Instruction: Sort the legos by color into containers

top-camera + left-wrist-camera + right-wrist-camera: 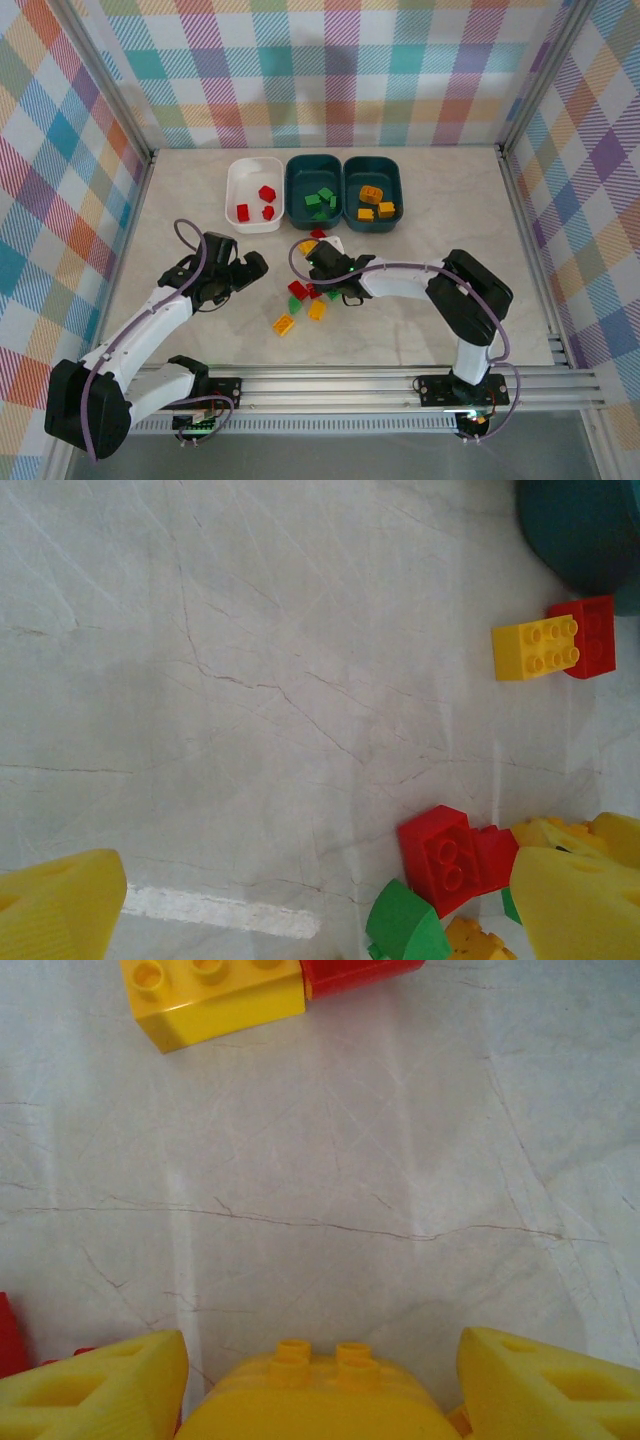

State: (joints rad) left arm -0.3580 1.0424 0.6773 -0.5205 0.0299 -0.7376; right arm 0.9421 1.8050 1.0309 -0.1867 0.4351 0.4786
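Three containers stand in a row at the back: a white one (pixel 236 190) with red legos, a teal one (pixel 296 192) with green legos, and a teal one (pixel 398 195) with yellow and orange legos. Loose legos lie mid-table: red ones (pixel 298 290), green ones (pixel 294 304) and yellow ones (pixel 283 324). My left gripper (pixel 240 275) (pixel 320 920) is open over bare table, with a red lego (pixel 445 855) and a green lego (pixel 405 925) near its right finger (pixel 580 890). My right gripper (pixel 322 283) (pixel 320 1400) is open, and its fingers (pixel 95 1385) straddle a yellow lego (pixel 310 1400) with small gaps on both sides.
A yellow lego (pixel 535 648) (pixel 215 995) touches a red one (pixel 590 635) (pixel 360 972) ahead of the right gripper, near a teal tub's corner (pixel 585 530). Plaid walls and metal rails enclose the table (pixel 464 223), which is bare to the left and right of the pile.
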